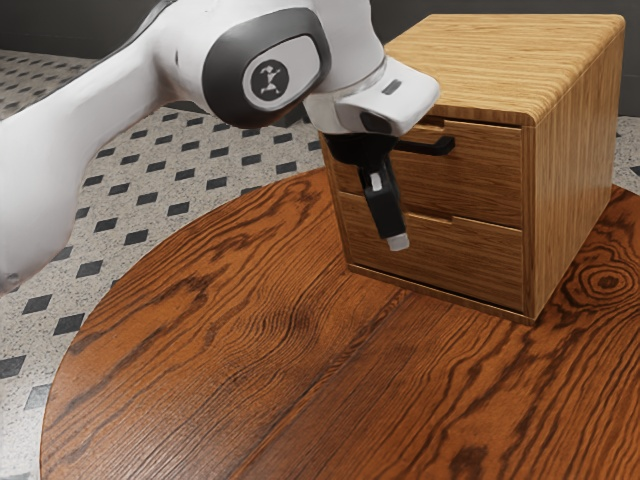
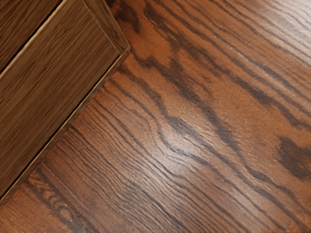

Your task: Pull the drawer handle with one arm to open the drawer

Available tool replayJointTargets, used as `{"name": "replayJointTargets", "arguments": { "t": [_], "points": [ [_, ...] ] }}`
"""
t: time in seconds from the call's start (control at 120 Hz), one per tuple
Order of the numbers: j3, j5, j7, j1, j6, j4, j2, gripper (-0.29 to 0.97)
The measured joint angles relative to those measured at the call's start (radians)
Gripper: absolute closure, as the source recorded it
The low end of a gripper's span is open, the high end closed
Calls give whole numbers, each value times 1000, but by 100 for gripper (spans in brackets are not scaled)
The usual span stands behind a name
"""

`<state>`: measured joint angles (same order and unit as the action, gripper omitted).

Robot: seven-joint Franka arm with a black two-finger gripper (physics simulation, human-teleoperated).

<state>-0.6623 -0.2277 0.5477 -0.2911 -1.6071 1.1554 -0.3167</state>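
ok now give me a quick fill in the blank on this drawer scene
1. The cabinet has ___ drawers.
2. The black handle is on the ___ of them.
3. The cabinet stands on a round ___ table.
4. The gripper hangs in front of the drawers, pointing ___.
Missing words: two, upper, wooden, down.

The arm [image 1: 260,70] covers the end of the handle [image 1: 425,146] at the exterior view's left and the adjoining corner of the top drawer [image 1: 480,165]. Picture edges cut off the bench [image 1: 300,380] and, in the wrist view, the cabinet [image 2: 48,87].
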Motion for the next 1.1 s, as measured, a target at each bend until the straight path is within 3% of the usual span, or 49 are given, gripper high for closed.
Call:
{"name": "replayJointTargets", "arguments": {
  "t": [0.3,0.55,0.683,0.842,1.1],
  "points": [
    [-8,-81,295,-39,-165,78,104,2],
    [-5,-48,560,-45,-307,108,151,3],
    [15,-2,671,-157,-339,186,227,3],
    [79,24,789,-216,-352,202,251,3],
    [76,33,927,-145,-366,202,247,4]
  ]
}}
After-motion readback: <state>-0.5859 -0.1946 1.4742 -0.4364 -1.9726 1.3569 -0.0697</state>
